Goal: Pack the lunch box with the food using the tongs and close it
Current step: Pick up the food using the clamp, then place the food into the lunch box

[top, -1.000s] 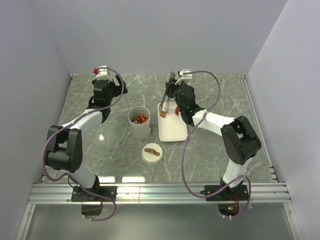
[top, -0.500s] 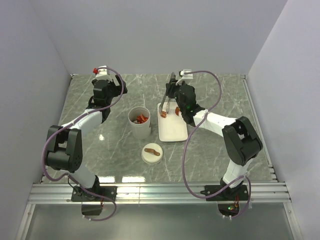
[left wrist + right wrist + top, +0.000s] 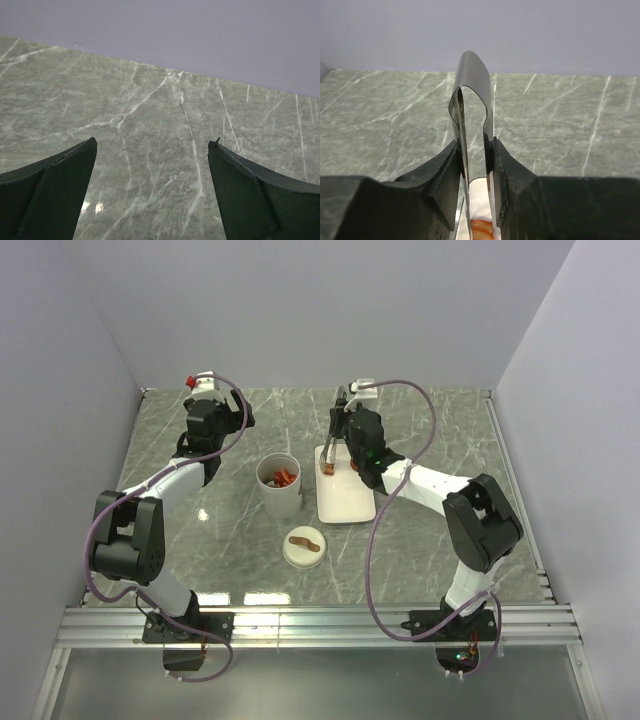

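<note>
My right gripper [image 3: 346, 426] [image 3: 476, 150] is shut on the grey metal tongs [image 3: 334, 440] [image 3: 472, 85], one finger pressing each arm. The tongs point down at the far left corner of the white plate [image 3: 346, 505]. A red-orange food piece [image 3: 327, 469] [image 3: 481, 227] lies between their arms there. Another food piece [image 3: 355, 462] lies beside it. The lunch box [image 3: 279, 488] stands upright left of the plate with red-orange food [image 3: 283, 478] inside. Its cream lid [image 3: 303, 548] with the brown strap lies in front of it. My left gripper [image 3: 207, 402] [image 3: 152, 145] is open over bare marble at the back left.
Grey walls close in the green marble table [image 3: 430, 530] at the back and on both sides. A metal rail [image 3: 320, 620] runs along the near edge by the arm bases. The purple cable [image 3: 425, 405] loops above my right arm.
My right wrist has shifted slightly toward the back and left, with the tongs tips still at the plate's far left corner. The left arm has not moved.
</note>
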Controlling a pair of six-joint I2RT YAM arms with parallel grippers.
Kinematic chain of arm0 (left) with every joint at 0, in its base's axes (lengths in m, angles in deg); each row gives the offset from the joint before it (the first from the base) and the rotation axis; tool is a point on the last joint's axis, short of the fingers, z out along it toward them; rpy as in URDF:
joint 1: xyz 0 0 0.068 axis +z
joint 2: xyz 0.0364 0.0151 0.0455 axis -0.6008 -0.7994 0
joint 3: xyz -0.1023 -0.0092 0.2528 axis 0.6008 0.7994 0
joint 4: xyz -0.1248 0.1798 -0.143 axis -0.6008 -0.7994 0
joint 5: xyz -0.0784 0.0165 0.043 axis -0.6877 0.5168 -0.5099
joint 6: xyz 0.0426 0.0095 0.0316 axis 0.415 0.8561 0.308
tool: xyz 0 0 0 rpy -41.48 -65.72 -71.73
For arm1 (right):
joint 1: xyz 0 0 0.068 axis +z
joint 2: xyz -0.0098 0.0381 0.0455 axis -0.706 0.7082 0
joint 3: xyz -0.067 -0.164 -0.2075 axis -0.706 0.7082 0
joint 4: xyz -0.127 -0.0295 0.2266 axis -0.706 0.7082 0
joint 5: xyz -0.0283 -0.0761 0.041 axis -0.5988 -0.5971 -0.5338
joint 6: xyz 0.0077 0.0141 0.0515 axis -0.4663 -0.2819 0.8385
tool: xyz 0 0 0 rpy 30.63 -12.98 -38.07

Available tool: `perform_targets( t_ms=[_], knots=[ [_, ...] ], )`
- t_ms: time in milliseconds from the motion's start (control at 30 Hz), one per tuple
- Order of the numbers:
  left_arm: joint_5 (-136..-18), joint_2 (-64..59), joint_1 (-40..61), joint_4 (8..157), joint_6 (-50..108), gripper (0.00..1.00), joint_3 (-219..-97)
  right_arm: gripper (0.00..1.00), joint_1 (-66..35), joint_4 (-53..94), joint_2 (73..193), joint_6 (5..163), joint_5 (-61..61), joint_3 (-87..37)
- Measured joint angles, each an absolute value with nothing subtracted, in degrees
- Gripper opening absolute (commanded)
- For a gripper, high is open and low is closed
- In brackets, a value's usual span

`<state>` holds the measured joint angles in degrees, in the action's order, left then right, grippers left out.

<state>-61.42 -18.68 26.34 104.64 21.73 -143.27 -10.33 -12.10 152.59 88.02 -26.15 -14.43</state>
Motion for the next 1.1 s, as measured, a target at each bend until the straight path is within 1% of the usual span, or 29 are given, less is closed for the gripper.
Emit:
perform_targets(
  t_ms=[100,233,400,567,700,900,1100],
  knots=[
    [-61.4,-18.7,26.3,104.6,21.7,0.99,-143.3,0.22,-10.0,-11.1,152.7,87.4,-27.5,-15.0],
    [-61.4,-18.7,26.3,104.6,21.7,1.0,-143.3,0.2,-9.0,-10.3,152.3,85.4,-28.8,-15.2],
    [-61.4,-18.7,26.3,104.6,21.7,1.0,-143.3,0.2,-8.7,-7.3,148.9,81.9,-28.2,-15.2],
    [-61.4,-18.7,26.3,104.6,21.7,0.99,-143.3,0.2,-8.7,-7.2,142.5,80.3,-21.9,-16.2],
    [-61.4,-18.7,26.3,104.6,21.7,0.99,-143.3,0.2,-8.7,-7.4,139.5,80.2,-14.8,-20.6],
    [-61.2,-18.7,26.3,104.6,21.7,1.0,-143.3,0.2,-8.6,-7.1,138.6,81.4,-1.1,-25.3],
    [-61.2,-18.7,26.3,104.6,21.7,0.99,-143.3,0.2,-7.4,-5.6,139.7,82.8,7.7,-26.1]
  ],
)
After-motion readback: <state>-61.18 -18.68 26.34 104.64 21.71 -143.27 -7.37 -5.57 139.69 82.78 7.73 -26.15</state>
